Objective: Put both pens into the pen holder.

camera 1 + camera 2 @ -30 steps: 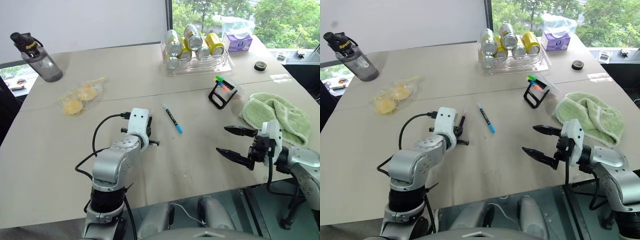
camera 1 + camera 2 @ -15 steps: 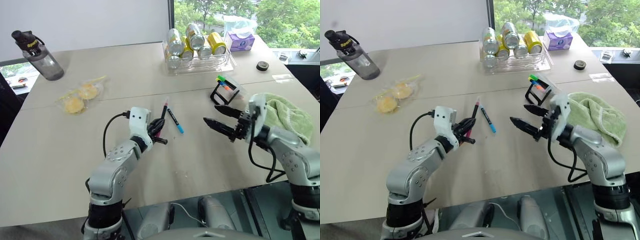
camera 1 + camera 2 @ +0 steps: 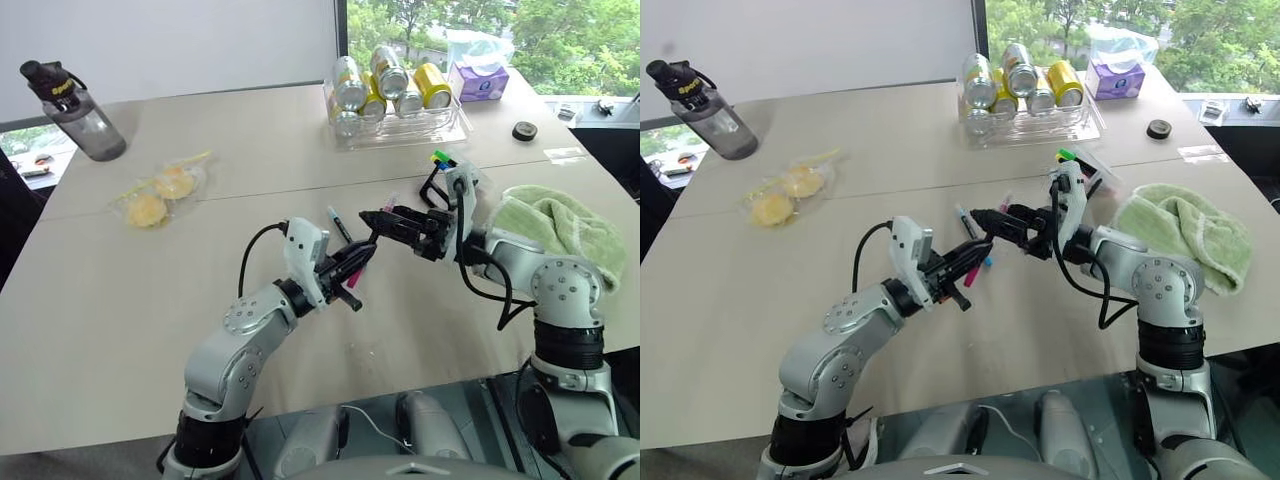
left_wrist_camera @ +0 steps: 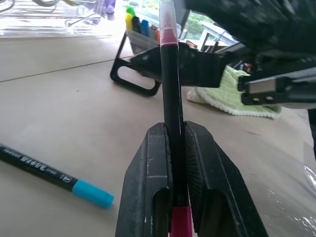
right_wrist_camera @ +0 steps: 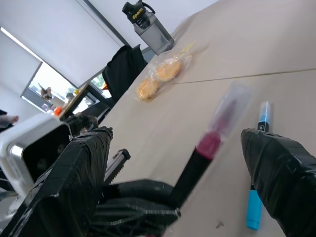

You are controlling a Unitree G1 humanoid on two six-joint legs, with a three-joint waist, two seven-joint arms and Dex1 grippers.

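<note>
holding the pink pen (image 4: 170,98) up off the table (image 3: 150,300), my left gripper (image 3: 352,270) clamped on its black barrel w/ the pink-banded clear cap sticking out past my fingertips toward my right side. my right gripper (image 3: 988,222) hangs w/ jaws wide apart, one finger on either side of that cap end, not touching it as far as i can tell.

step in hand, i'd say: handover left to right, bc the pen holder (image 3: 440,186) sits beyond my right gripper, just beside the green towel (image 3: 560,225), and already has green, blue & orange markers in it. next move prob needs my right jaws to close on the barrel nearer the cap before my left lets go, else it drops. grip should be square so the pen doesn't twist.

blue pen (image 3: 338,224) lies flat on the table just behind my left gripper, not yet picked.

surface: plain beige tabletop w/ a seam across it. well beyond both grippers: clear tray of cans (image 3: 395,125), tissue box (image 3: 478,82), small black disc (image 3: 521,131). far off my left side: water bottle (image 3: 75,115), bagged yellow snacks (image 3: 160,195). room: white wall, window w/ trees outside.
</note>
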